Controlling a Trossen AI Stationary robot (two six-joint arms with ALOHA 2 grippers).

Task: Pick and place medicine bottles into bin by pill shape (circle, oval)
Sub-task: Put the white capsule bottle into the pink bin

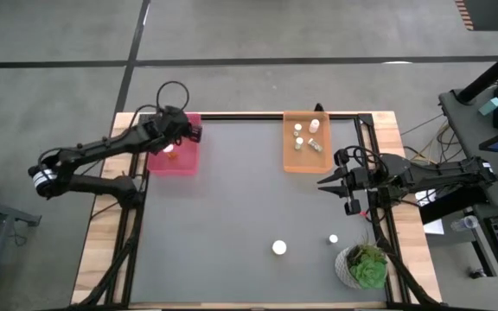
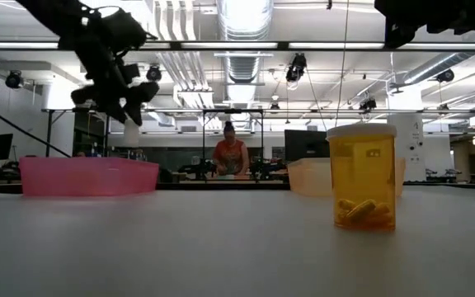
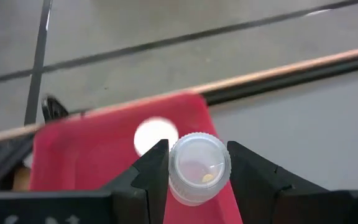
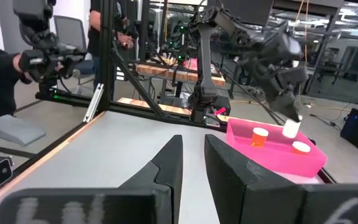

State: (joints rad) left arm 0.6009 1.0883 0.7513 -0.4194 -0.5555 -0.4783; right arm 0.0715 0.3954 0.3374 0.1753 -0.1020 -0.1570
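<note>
The left arm reaches out over the pink bin (image 1: 174, 159), its left gripper (image 3: 193, 167) clamped around a white-capped medicine bottle (image 3: 197, 167) held above it. The right gripper (image 1: 330, 182), fingers closed and empty, waits beside the orange bin (image 1: 290, 149).

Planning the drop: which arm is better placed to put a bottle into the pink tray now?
Left. The left gripper holds a small white-capped bottle above the pink plastic tray; the right gripper is shut, empty, beside the orange tray.

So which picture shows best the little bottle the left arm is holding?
The left wrist view: the bottle fills the middle, pinched in the left tool over the pink bin. The right wrist view shows it far off. The high view mostly hides it, and the low view shows it small.
</note>
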